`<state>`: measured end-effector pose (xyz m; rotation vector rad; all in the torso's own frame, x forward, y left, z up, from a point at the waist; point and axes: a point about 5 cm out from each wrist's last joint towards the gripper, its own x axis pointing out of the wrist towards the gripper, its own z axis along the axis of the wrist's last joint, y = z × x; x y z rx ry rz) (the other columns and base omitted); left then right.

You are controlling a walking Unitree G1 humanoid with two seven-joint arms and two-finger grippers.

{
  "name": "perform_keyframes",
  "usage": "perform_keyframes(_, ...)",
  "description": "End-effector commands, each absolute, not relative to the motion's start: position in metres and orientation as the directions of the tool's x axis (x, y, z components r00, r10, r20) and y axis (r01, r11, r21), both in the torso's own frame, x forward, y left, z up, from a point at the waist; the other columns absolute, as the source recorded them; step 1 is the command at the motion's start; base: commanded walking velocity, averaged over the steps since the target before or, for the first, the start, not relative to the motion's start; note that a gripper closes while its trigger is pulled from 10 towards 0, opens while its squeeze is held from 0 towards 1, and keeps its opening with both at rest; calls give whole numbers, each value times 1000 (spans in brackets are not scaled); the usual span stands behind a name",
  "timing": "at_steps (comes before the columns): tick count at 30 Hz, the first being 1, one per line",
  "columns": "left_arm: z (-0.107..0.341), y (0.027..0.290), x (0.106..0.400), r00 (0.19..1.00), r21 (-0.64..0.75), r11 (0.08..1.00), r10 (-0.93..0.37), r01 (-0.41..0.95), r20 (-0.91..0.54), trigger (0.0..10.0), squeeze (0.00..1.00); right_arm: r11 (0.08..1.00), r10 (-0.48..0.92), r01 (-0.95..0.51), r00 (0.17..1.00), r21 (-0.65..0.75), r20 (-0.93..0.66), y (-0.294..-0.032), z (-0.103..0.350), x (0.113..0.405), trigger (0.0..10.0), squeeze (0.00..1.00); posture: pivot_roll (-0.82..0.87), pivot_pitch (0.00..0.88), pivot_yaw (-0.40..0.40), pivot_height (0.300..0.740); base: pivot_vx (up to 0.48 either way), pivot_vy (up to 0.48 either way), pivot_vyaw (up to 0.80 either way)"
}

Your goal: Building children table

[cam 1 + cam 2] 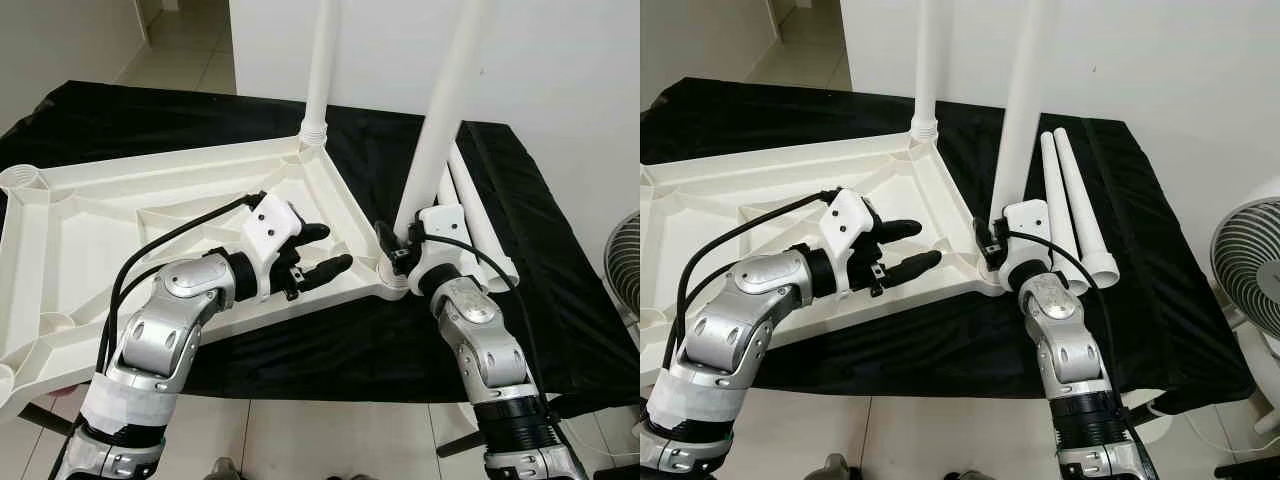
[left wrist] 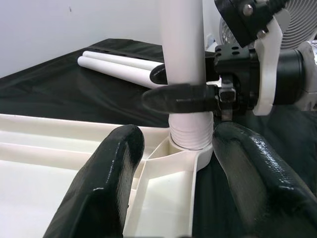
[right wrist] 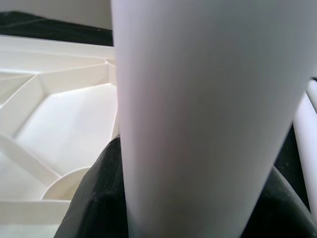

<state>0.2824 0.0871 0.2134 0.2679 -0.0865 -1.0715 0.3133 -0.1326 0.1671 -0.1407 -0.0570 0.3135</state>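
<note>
- White plastic tabletop [image 1: 90, 215] lay upside down on the black cloth [image 1: 560, 300], one leg [image 1: 322, 70] already upright in its far corner.
- Our left gripper [image 1: 325, 252] hovered above the near rim, fingers wide apart, holding nothing.
- Our right gripper [image 1: 392, 250] clamped the second leg [image 1: 440, 110] just above its corner socket; we judged steady, vertical twisting best.
- Two spare legs [image 1: 1072, 195] lay alongside, further right.

Bright, even indoor light, soft shadows; right wrist close-up blurred.
</note>
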Motion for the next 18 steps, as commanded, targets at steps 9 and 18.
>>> perform_keyframes(9, 215, 91, 285, 545, 259, 517, -837, 816, -43, 10000, 0, 916, 313, -334, 942, -225, -125, -139, 119, 295, 10000, 0, 165, 114, -61, 740, 0, 0, 0)
perform_keyframes(18, 216, 91, 284, 539, 260, 511, -841, 819, -44, 10000, 0, 956, 262, -270, 962, -118, -83, -148, 116, 291, 10000, 0, 156, 117, -52, 740, 0, 0, 0)
